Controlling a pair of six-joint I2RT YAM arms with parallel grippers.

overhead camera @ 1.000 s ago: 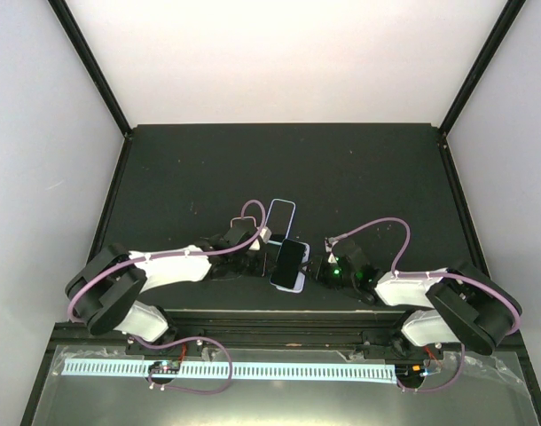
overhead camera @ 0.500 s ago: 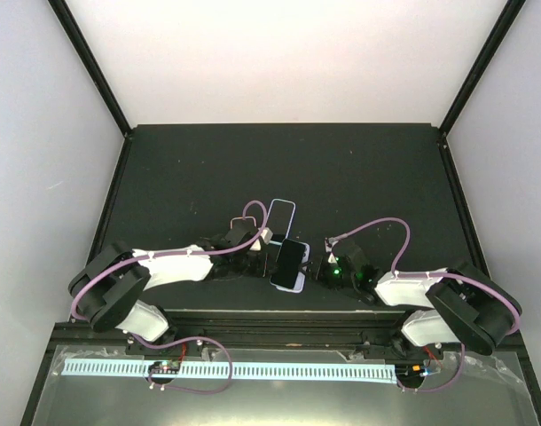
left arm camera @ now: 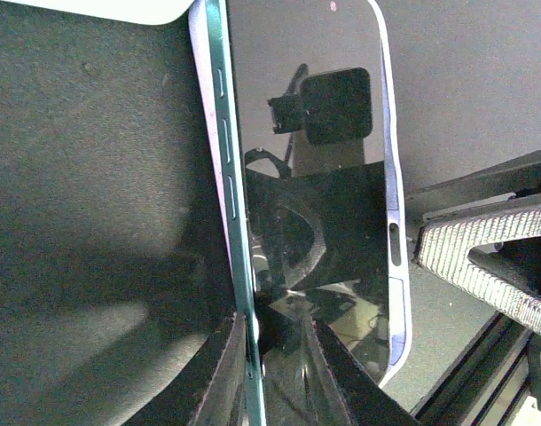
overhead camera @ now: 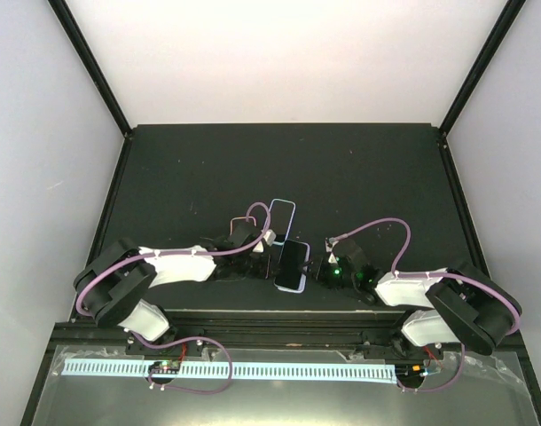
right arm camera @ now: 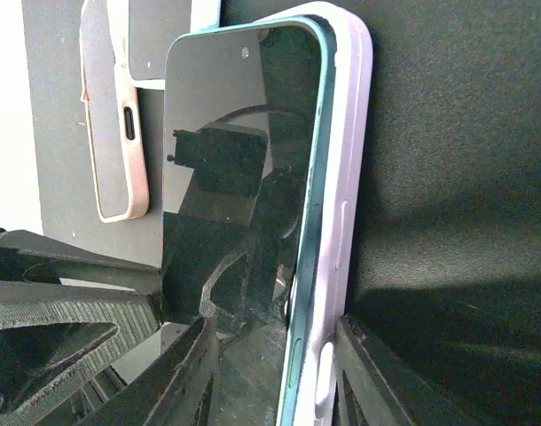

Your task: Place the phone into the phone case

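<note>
Found the phone [overhead camera: 291, 259] screen up near the front edge of the dark table [overhead camera: 359, 177], lying in the phone case [overhead camera: 289, 286] with 1 gripper at each long side. In the left wrist view, saw its teal side with 3 slim buttons exposed, a strip of lavender rim just outside it. In the right wrist view, saw a thin teal band between the black glass and the lavender wall. Could not tell how deep the phone sat.

Noted the left gripper [overhead camera: 270, 256] with fingers [left arm camera: 219, 377] close together, astride the teal edge. Could not tell whether clamped on it or only around it.

Noted the right gripper [overhead camera: 315, 266] with jaws partly apart, 1 finger over the glass and the other against the lavender outer wall, astride the edge of the phone case with the phone inside.

Farther back, spotted a light blue-rimmed phone [overhead camera: 282, 216], dark face up, and a pink-rimmed case [right arm camera: 113, 133] just beside it, a dark slot in its rim.

Made out on the black glass only reflections of gripper hardware.
</note>
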